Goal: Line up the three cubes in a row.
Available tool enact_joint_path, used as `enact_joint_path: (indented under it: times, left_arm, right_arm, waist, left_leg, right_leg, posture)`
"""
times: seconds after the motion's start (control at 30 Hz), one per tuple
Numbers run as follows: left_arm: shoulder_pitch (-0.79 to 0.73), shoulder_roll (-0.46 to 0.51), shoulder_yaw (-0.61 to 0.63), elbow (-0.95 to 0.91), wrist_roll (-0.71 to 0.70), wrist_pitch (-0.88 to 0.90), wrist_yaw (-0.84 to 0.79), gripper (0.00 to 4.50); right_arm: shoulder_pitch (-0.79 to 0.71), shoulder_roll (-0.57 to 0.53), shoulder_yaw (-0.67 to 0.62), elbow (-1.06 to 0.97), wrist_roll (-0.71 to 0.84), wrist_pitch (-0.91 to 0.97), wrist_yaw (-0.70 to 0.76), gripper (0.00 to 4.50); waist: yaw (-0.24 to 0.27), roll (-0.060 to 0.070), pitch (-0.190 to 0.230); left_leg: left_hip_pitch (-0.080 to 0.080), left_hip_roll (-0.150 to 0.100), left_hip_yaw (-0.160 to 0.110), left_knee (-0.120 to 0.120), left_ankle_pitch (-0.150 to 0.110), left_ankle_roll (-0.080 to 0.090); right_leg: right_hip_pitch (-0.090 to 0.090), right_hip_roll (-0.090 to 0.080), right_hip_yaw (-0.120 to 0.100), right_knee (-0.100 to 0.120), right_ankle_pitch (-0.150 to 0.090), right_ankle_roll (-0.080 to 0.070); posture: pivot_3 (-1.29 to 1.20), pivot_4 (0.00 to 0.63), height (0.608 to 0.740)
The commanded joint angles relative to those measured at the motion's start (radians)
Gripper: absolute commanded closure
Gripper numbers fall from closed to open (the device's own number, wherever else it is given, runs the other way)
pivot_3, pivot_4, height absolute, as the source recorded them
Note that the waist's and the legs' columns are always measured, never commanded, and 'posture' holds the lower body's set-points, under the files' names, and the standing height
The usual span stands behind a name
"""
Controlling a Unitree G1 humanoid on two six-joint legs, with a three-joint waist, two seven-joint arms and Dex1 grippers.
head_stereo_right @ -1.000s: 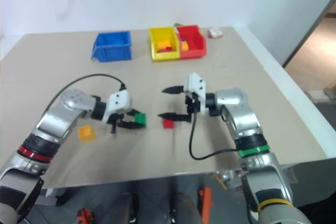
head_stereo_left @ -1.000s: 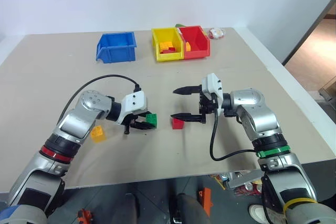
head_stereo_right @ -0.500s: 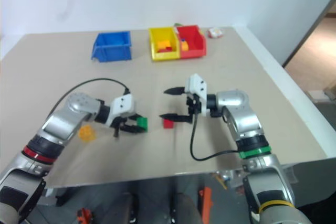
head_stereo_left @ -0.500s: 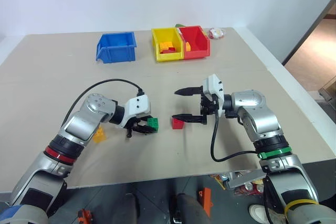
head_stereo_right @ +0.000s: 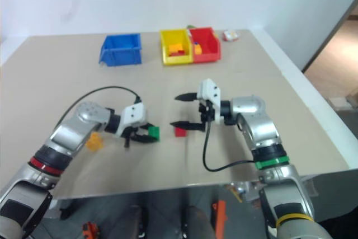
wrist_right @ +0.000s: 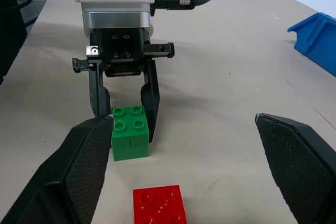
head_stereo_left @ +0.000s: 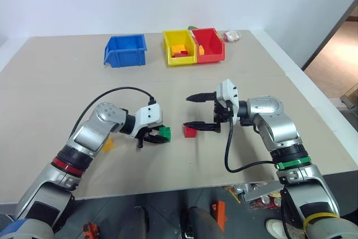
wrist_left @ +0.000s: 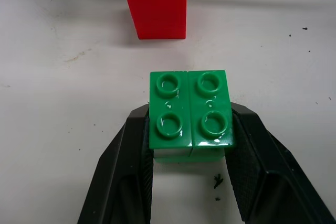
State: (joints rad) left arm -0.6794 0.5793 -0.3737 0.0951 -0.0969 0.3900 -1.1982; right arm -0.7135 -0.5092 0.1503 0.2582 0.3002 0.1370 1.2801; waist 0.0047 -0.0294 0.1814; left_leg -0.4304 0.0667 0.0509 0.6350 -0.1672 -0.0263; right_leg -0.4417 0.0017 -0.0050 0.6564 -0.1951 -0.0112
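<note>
Green cube [wrist_left: 190, 115] in left claw [head_stereo_left: 154, 137]

Readable text: none anywhere, honestly.
Cubes: plain studs on top, no lettering I can make out.
Bins at the back: no labels.
Tabletop: no signs or numbers either.

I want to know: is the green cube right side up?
Yes. The green cube sits upright, studs on top, between the left claw.
</note>
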Motion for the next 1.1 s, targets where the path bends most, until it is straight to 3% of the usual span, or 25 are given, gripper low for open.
enact_joint_path:
  times: [0.03, 0.57, 0.6, 0.8, 1.1]
  left_arm:
    - [-0.01, 0.017, 0.039, 0.022, 0.014, -0.008, 0.027, 3.18]
    - [-0.007, 0.011, 0.036, 0.057, 0.021, -0.031, 0.033, 3.18]
    - [-0.008, 0.012, 0.035, 0.058, 0.02, -0.032, 0.028, 2.14]
    - [-0.032, 0.022, 0.056, 0.041, 0.01, -0.039, 0.004, 0.08]
    - [-0.076, 0.129, 0.149, -0.125, -0.097, 0.071, -0.076, 0.01]
  right_arm:
    - [0.002, -0.017, -0.018, -0.039, 0.016, 0.002, 0.017, 0.0]
    - [0.001, -0.016, -0.012, -0.024, 0.003, -0.006, 0.032, 0.0]
    - [0.002, -0.017, -0.012, -0.024, 0.002, -0.006, 0.032, 0.0]
    - [0.005, -0.02, -0.013, -0.029, 0.002, -0.003, 0.032, 0.0]
    - [0.0, -0.023, -0.016, -0.022, -0.001, -0.005, 0.036, 0.0]
  waist:
    - [0.0, 0.0, 0.0]
    - [-0.001, 0.0, 0.0]
    - [-0.001, 0.0, 0.0]
    - [0.0, 0.0, 0.0]
    - [-0.002, 0.0, 0.0]
  left_leg:
    - [0.0, 0.0, 0.0, 0.0, 0.0, 0.0]
    - [0.001, 0.0, 0.0, 0.001, 0.002, 0.003]
    - [0.001, 0.0, 0.0, 0.001, 0.002, 0.003]
    - [0.0, 0.0, 0.0, 0.0, 0.002, 0.003]
    - [0.0, 0.0, -0.001, 0.0, 0.002, 0.003]
  right_leg:
    - [0.0, 0.0, 0.0, 0.0, 0.0, 0.0]
    - [0.0, 0.002, 0.003, 0.0, 0.002, -0.002]
    - [0.0, 0.002, 0.003, 0.0, 0.002, -0.002]
    - [-0.001, 0.002, 0.004, 0.0, 0.002, -0.002]
    - [-0.001, 0.003, 0.004, 0.0, 0.002, -0.002]
  posture:
    - [0.0, 0.15, 0.74]
    - [0.0, 0.15, 0.74]
    - [0.0, 0.15, 0.74]
    - [0.0, 0.15, 0.74]
    - [0.0, 0.15, 0.74]
